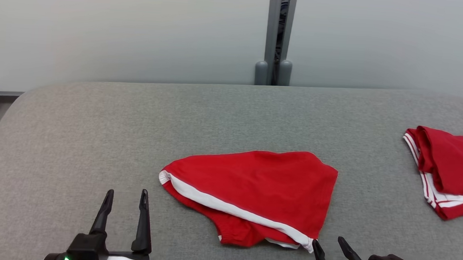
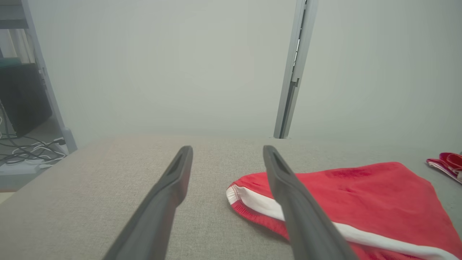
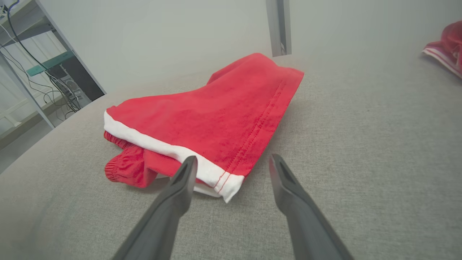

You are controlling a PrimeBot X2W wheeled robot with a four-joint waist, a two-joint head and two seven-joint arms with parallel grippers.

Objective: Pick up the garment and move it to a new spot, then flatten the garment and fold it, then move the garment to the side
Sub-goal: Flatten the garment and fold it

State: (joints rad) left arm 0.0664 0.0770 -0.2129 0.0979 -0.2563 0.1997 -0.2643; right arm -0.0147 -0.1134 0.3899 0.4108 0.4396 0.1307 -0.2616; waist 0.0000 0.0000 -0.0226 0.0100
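A pair of red shorts with a white stripe (image 1: 258, 188) lies folded near the middle of the grey table (image 1: 94, 137). My left gripper (image 1: 127, 196) stands open to the left of the shorts, apart from them; in the left wrist view its fingers (image 2: 173, 180) frame bare table and the shorts (image 2: 361, 195) lie to the right. My right gripper (image 1: 328, 241) is open at the shorts' near right corner, its left fingertip at the white hem. The right wrist view shows that corner (image 3: 227, 184) just beyond the open right gripper (image 3: 232, 162), with nothing held.
A second red garment with white trim (image 1: 448, 171) lies folded at the table's right edge. A grey post (image 1: 277, 36) stands behind the table against a pale wall. Shelving and cables (image 2: 25, 108) stand off the table's left side.
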